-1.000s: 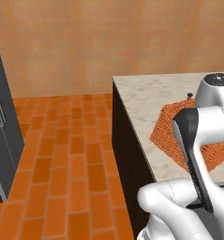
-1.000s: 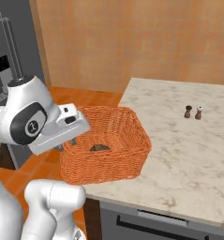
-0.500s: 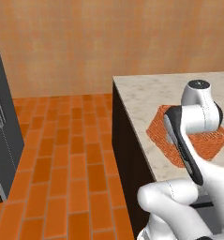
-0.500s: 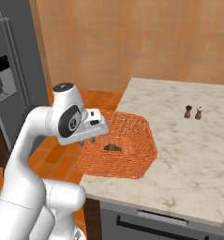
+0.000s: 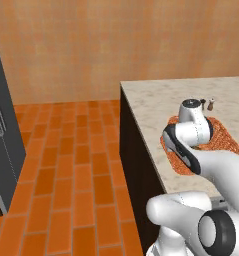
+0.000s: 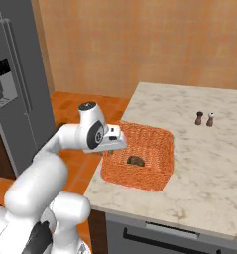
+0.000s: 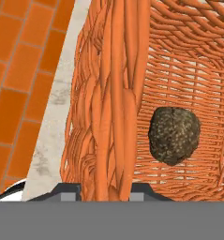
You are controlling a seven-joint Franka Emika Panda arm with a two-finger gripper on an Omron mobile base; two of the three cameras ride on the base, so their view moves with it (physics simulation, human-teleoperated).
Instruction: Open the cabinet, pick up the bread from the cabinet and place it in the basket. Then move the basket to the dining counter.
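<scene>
— So what does the gripper (image 7: 100, 190) hold?
— Fingers clamped astride the basket (image 6: 149, 149) rim, on the dining counter (image 6: 209, 163).
— And the bread (image 7: 174, 135)?
— Inside the basket, at two o'clock from the fingertips. Two shakers (image 6: 204, 119) stand close together; a grey fridge (image 6: 16, 84) stands beyond the brick floor (image 5: 66, 165).

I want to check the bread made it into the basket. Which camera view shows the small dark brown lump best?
The hand view: the small dark brown rounded bread lies large on the orange woven basket floor. The right base view shows it as a small dark spot inside; in the left base view the arm covers it.
</scene>
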